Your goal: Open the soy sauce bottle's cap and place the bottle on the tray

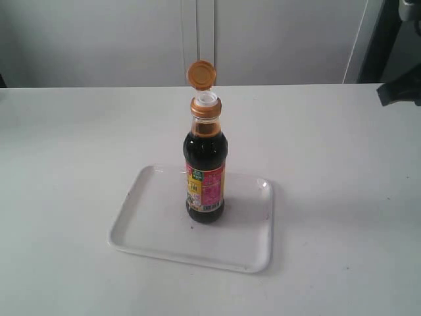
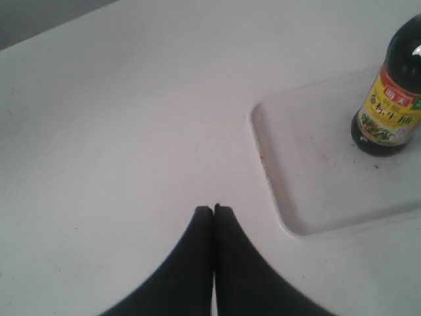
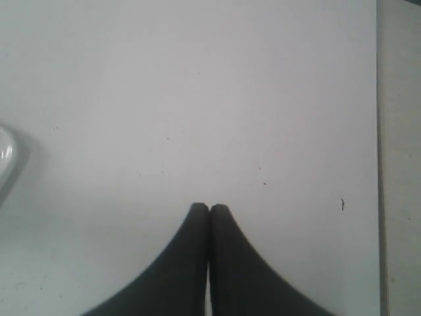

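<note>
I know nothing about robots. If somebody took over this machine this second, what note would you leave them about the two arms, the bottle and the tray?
Left end effector: shut, empty, over bare table, apart from the tray.
Right end effector: shut, empty, over the table, with only the tray's edge in its view.
Bottle: upright on the tray, near its middle.
Cap: flipped open on its hinge, white spout showing.
Done: cap opened, bottle on tray.
Left: nothing of the job that I can see.
</note>
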You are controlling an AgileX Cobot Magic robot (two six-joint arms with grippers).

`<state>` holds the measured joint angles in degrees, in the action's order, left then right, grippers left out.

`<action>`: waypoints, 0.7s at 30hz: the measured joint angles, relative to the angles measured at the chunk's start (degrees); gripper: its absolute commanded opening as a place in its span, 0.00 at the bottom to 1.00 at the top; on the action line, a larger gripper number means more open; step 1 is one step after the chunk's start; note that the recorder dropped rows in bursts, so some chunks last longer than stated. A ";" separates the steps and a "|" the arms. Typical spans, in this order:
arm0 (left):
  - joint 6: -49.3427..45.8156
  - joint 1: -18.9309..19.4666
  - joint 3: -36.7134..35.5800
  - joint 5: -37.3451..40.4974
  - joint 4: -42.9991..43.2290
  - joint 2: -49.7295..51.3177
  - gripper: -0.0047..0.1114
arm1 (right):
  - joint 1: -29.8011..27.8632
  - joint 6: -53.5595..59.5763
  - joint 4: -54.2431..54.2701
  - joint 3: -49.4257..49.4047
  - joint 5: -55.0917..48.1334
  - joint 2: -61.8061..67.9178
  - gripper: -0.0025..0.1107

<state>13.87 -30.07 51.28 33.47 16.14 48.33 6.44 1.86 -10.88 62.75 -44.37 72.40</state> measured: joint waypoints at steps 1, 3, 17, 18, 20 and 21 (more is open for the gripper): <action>0.00 0.00 -1.05 -1.22 0.00 -0.70 0.04 | 0.00 -0.18 0.00 -0.69 0.82 -0.81 0.02; 0.00 0.00 -3.28 -4.27 0.00 -2.40 0.04 | 0.00 -0.80 0.20 -2.62 3.27 -3.10 0.02; 0.78 0.00 -20.79 -22.37 -0.77 -19.49 0.04 | 0.00 -1.86 1.08 -24.27 21.23 -34.95 0.02; 0.78 0.00 -21.50 -22.86 -0.77 -20.51 0.04 | 0.00 -1.86 1.08 -25.72 22.12 -37.11 0.02; 0.81 0.00 -22.80 -24.03 -0.77 -22.74 0.04 | 0.00 -1.86 1.08 -27.62 23.61 -40.33 0.02; 0.81 0.00 -23.68 -24.76 -0.77 -24.32 0.04 | 0.00 -1.86 1.08 -29.30 24.60 -42.66 0.02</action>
<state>14.68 -30.07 27.60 8.71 15.37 24.01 6.44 0.00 -9.80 33.45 -19.76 29.74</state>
